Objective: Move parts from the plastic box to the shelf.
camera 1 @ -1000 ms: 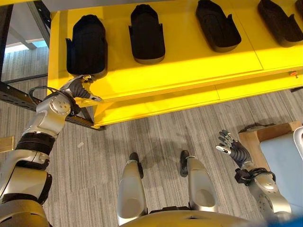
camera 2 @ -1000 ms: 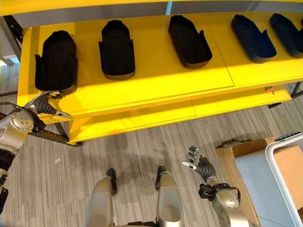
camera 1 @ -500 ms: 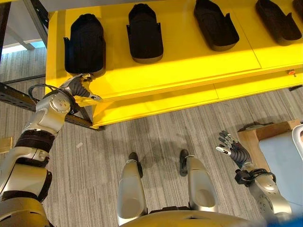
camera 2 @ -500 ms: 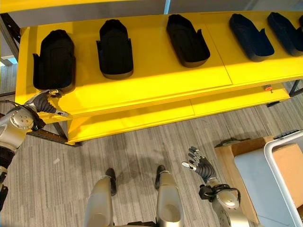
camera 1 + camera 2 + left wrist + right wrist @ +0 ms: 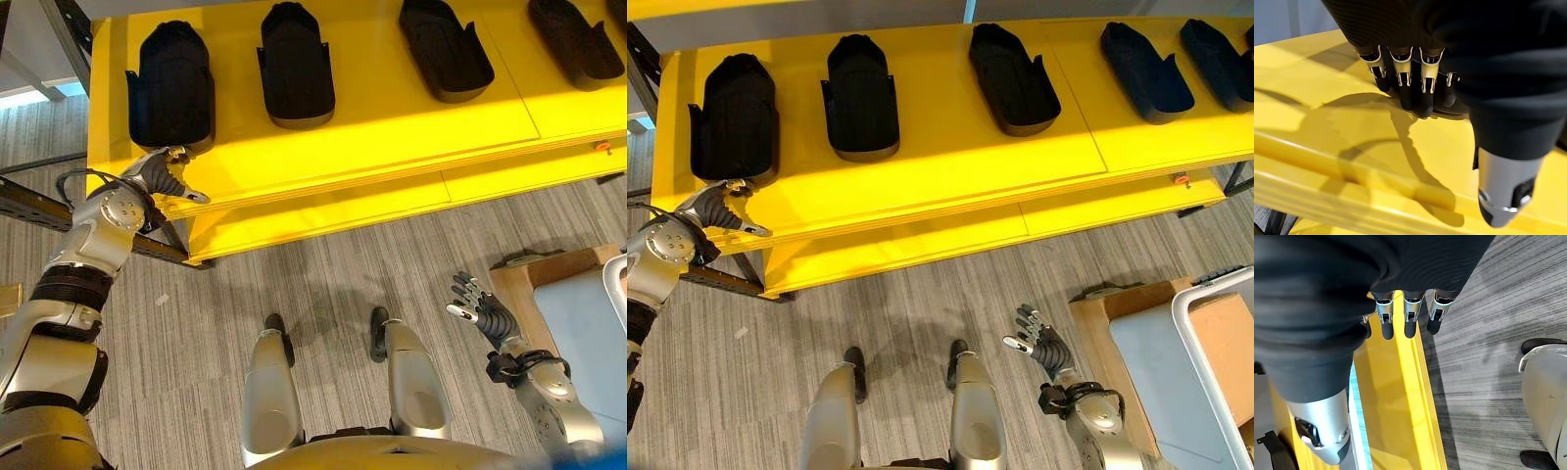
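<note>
On the yellow shelf lie black parts; the leftmost part sits just beyond the left hand, whose wrist view shows straight fingers touching it. Well below the shelf, the right hand hangs open-fingered beside the plastic box.

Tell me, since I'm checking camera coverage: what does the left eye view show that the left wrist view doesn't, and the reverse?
The left eye view alone takes in the row of black parts on the yellow shelf, the right hand open over the floor, and the plastic box. The left wrist view alone shows, from close up, the fingertips reaching the near end of a part. Both show the left hand at the shelf's front edge.
</note>
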Robot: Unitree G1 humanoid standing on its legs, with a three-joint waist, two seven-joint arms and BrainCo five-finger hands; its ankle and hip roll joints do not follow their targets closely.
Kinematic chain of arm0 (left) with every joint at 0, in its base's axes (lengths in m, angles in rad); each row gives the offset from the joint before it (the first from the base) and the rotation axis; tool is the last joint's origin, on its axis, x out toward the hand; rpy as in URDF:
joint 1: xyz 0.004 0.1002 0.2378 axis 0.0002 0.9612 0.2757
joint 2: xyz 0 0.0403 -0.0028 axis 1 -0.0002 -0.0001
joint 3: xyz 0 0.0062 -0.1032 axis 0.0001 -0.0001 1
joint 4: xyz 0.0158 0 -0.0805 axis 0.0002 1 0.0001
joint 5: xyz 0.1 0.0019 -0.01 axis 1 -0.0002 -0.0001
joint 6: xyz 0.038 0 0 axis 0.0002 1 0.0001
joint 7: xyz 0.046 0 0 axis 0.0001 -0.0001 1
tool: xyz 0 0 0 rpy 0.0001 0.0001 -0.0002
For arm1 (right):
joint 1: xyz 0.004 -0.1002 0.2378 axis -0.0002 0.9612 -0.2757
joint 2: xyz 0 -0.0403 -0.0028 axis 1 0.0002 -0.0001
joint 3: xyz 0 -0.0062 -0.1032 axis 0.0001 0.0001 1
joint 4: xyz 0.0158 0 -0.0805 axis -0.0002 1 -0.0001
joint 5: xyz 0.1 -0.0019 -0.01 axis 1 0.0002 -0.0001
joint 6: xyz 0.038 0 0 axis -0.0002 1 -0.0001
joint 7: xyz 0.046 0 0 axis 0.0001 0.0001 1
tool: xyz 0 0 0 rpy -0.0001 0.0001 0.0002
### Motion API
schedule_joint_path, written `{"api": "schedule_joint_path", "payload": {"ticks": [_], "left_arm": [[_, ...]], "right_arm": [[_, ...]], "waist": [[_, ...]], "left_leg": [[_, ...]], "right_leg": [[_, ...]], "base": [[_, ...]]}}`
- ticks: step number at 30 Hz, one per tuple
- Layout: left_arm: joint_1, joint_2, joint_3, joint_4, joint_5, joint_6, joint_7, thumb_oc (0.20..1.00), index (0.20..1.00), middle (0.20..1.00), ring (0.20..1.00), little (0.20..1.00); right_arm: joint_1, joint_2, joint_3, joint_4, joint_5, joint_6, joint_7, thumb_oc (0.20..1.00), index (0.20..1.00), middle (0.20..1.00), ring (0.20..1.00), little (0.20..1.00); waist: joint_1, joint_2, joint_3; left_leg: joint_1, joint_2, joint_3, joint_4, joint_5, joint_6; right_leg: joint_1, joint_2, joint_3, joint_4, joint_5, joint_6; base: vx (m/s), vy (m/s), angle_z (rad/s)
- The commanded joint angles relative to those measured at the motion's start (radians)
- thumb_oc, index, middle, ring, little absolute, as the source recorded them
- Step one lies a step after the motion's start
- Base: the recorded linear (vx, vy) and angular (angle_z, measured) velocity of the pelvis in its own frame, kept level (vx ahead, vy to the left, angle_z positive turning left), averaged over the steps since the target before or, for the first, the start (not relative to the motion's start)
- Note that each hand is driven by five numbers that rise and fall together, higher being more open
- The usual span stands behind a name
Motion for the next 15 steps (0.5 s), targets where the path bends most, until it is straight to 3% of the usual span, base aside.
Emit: {"api": "schedule_joint_path", "payload": {"ticks": [1, 5, 7, 8, 9, 15], "left_arm": [[-0.046, 0.058, -0.019, 0.026, -0.011, -0.009, 0.038, 1.0, 1.0, 1.0, 1.0, 1.0], [-0.058, 0.066, -0.024, 0.027, -0.013, -0.009, 0.038, 1.0, 1.0, 1.0, 1.0, 1.0], [-0.062, 0.07, -0.027, 0.023, -0.013, -0.008, 0.037, 1.0, 1.0, 1.0, 1.0, 1.0], [-0.064, 0.071, -0.026, 0.022, -0.013, -0.008, 0.037, 1.0, 1.0, 1.0, 1.0, 1.0], [-0.064, 0.072, -0.026, 0.022, -0.013, -0.007, 0.04, 1.0, 1.0, 1.0, 1.0, 1.0], [-0.07, 0.077, -0.025, 0.027, -0.011, -0.008, 0.044, 1.0, 1.0, 1.0, 1.0, 1.0]], "right_arm": [[0.048, -0.066, -0.03, -0.025, 0.042, -0.048, 0.002, 1.0, 1.0, 1.0, 1.0, 1.0], [0.049, -0.066, -0.031, -0.027, 0.044, -0.049, 0.003, 1.0, 1.0, 1.0, 1.0, 1.0], [0.051, -0.067, -0.03, -0.025, 0.044, -0.049, 0.004, 1.0, 1.0, 1.0, 1.0, 1.0], [0.05, -0.066, -0.031, -0.026, 0.044, -0.049, 0.004, 1.0, 1.0, 1.0, 1.0, 1.0], [0.052, -0.066, -0.032, -0.025, 0.044, -0.049, 0.003, 1.0, 1.0, 1.0, 1.0, 1.0], [0.054, -0.066, -0.035, -0.024, 0.046, -0.05, 0.006, 1.0, 1.0, 1.0, 1.0, 1.0]], "waist": [[-0.005, 0.005, -0.068], [-0.007, 0.003, -0.067], [-0.007, 0.005, -0.069], [-0.008, 0.003, -0.067], [-0.008, 0.005, -0.069], [-0.009, 0.005, -0.069]], "left_leg": [[0.009, 0.008, 0.006, -0.01, 0.01, 0.004], [-0.007, 0.007, 0.009, -0.01, 0.033, 0.01], [0.005, 0.009, 0.007, -0.004, 0.007, 0.004], [-0.007, 0.007, 0.01, -0.009, 0.032, 0.01], [0.005, 0.01, 0.007, 0.0, 0.004, 0.004], [0.007, 0.011, 0.01, 0.004, -0.001, 0.006]], "right_leg": [[0.044, -0.021, 0.027, -0.088, 0.095, 0.049], [0.031, -0.023, 0.027, -0.094, 0.117, 0.044], [0.04, -0.021, 0.03, -0.086, 0.096, 0.05], [0.03, -0.023, 0.028, -0.094, 0.117, 0.044], [0.039, -0.02, 0.032, -0.084, 0.095, 0.05], [0.037, -0.02, 0.033, -0.083, 0.095, 0.051]], "base": [[0.08, 0.001, -0.04], [-0.01, 0.0, -0.05], [0.04, 0.001, -0.01], [0.01, 0.003, -0.03], [0.01, 0.004, -0.03], [0.02, 0.001, -0.02]]}}
